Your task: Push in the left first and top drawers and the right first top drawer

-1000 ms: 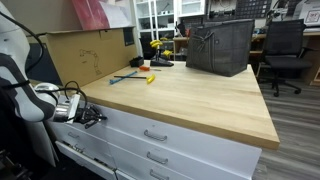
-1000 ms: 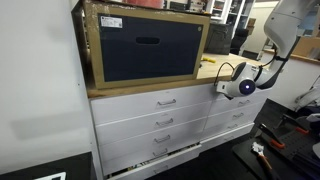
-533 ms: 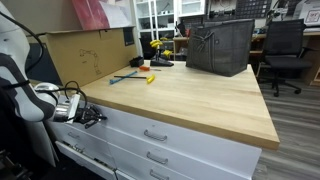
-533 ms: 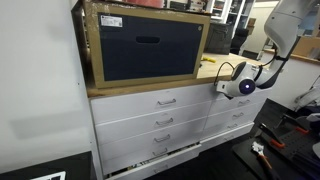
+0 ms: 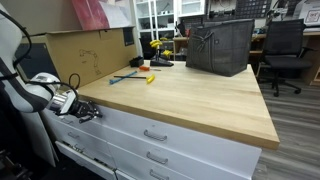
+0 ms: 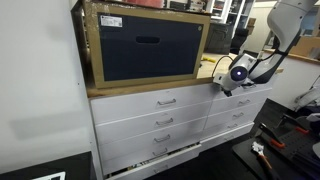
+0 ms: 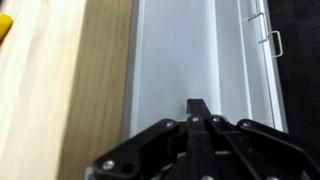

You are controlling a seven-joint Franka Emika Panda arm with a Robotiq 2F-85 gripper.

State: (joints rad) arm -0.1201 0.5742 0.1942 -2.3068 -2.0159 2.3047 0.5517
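The narrow drawers [image 5: 68, 131] are flat white fronts stacked at one end of the cabinet under the worktop [image 5: 190, 95]. In an exterior view the top one [image 6: 240, 99] sits just below the arm, about half the width of its neighbour. The wide drawer [image 6: 150, 103] fills the rest of the top row and carries one silver bar handle [image 6: 166, 101] at its centre; in both exterior views its front [image 5: 175, 133] looks level with the row beside it. Lower down, a drawer [image 6: 150, 158] stands out from the stack with a dark gap over it.

The gripper [image 5: 90, 114] is closed tight with nothing between the fingers. It hangs below the worktop's front edge, in front of the top narrow drawer, and the pictures do not settle whether it touches the front. In the wrist view the shut fingertips [image 7: 198, 106] point along a plain white front, with the wood of the worktop to one side and two small silver handles [image 7: 270, 40] to the other.

Against the frame a second ago, the arm has lifted. The gripper [image 6: 219, 88] was level with the top narrow drawer's front and now sits slightly higher, still level with that front. The drawer fronts, the cardboard box [image 5: 85, 55] and the dark basket [image 5: 220, 45] are unchanged.
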